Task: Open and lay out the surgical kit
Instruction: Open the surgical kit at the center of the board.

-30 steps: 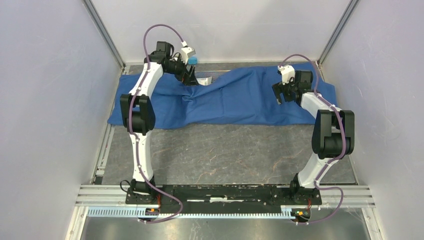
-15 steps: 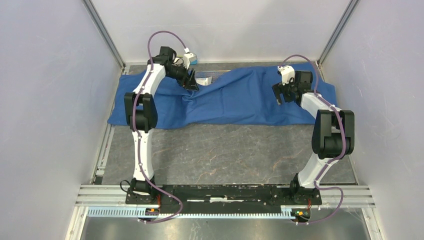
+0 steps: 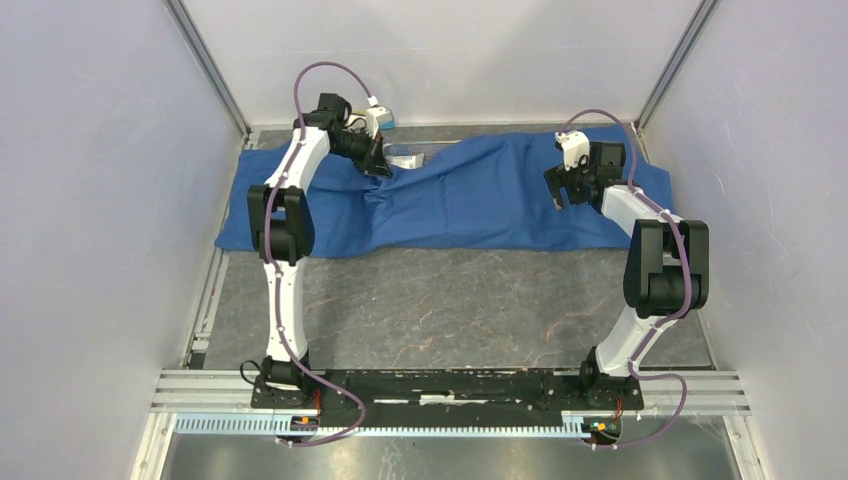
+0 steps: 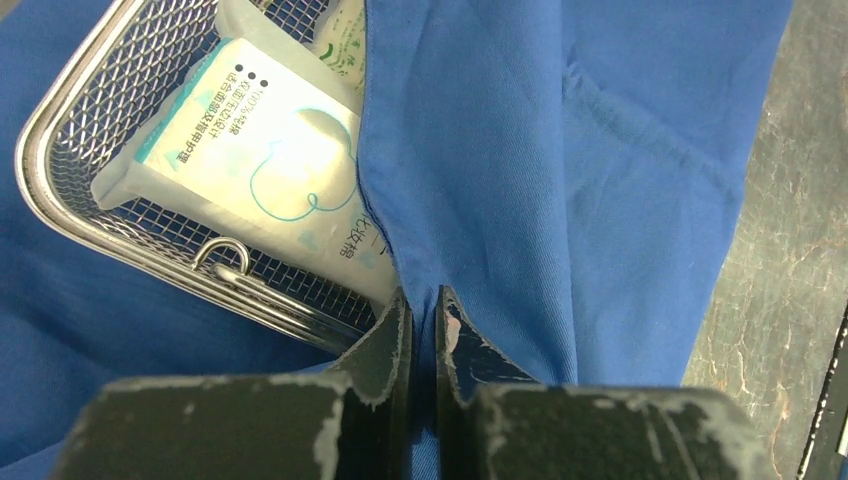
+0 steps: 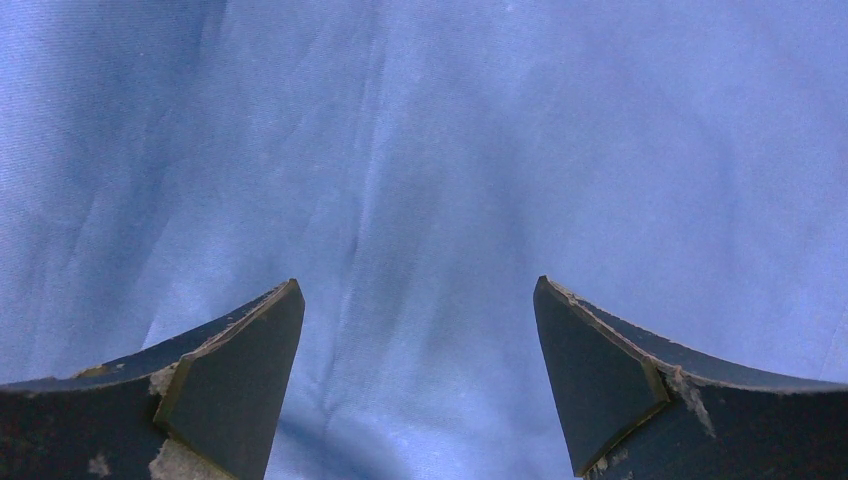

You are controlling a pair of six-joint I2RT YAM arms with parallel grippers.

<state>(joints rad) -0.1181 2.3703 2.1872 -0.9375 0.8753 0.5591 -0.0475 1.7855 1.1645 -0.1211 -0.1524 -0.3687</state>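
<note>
The surgical kit's blue cloth wrap (image 3: pixel 480 200) lies spread across the far part of the table, still covering most of what is under it. My left gripper (image 3: pixel 381 164) sits at its far left part, shut on a cloth edge (image 4: pixel 424 300). Beside that edge the wire-mesh basket (image 4: pixel 60 205) is uncovered, with white and green packets (image 4: pixel 250 150) inside. A bit of packet (image 3: pixel 408 160) shows in the top view too. My right gripper (image 3: pixel 560 192) hangs open over the cloth's right part (image 5: pixel 430 150), nothing between its fingers (image 5: pixel 418 290).
Grey marbled tabletop (image 3: pixel 450 310) stretches from the cloth to the arm bases. More blue cloth lies just right of the pinched fold. Pale walls close in on both sides and at the back, with metal rails (image 3: pixel 200 300) along the left edge.
My left gripper lowered toward the cloth by the basket and went from open to shut on the cloth edge. The right arm has not moved.
</note>
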